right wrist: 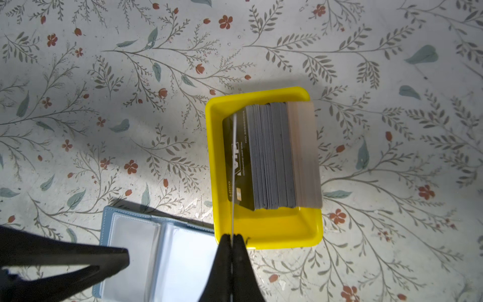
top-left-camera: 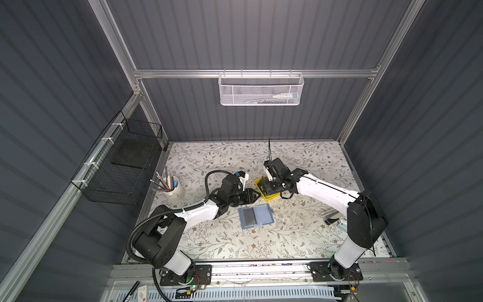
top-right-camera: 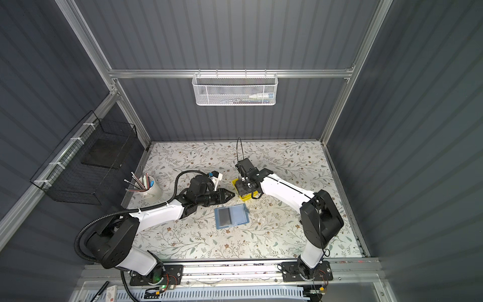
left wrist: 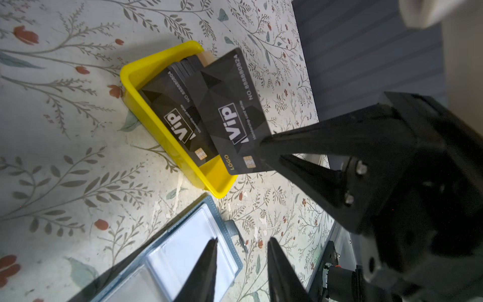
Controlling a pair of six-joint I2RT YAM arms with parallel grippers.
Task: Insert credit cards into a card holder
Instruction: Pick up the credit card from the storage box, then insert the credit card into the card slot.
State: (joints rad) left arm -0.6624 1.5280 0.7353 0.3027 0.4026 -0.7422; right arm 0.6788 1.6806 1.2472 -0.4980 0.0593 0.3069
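The card holder (top-left-camera: 255, 216) lies open on the flowered counter (top-left-camera: 235, 243), a little near of the middle. In both top views its left page looks dark and its right page pale blue; whether a card sits in the dark page I cannot tell. In the wrist views the clear sleeves (right wrist: 156, 248) look pale.

Just beyond the holder's far edge, the left hand (left wrist: 243, 239) points right towards the yellow tray (top-left-camera: 271, 198). Its fingers stand apart with nothing between them, and its tips are just left of the tray.

The tray sits just beside the holder's far right corner. A stack of cards (right wrist: 274, 157) stands on edge inside it, the front one showing white "VIP" lettering.

The right hand (right wrist: 231, 238) comes down over the tray from the right and is closed tight on one credit card (left wrist: 230, 109), pinching it at the end by the chip. This card stands on edge in front of the stack, its printed face turned to the left hand. From the right wrist it shows only as a thin pale line. Whether it touches the tray I cannot tell.

At the left edge of the counter stands a white cup (top-left-camera: 175, 193) with pencils. A black wire basket (top-left-camera: 122, 167) hangs on the left wall, and a white mesh basket (top-left-camera: 261, 89) hangs on the far rail.
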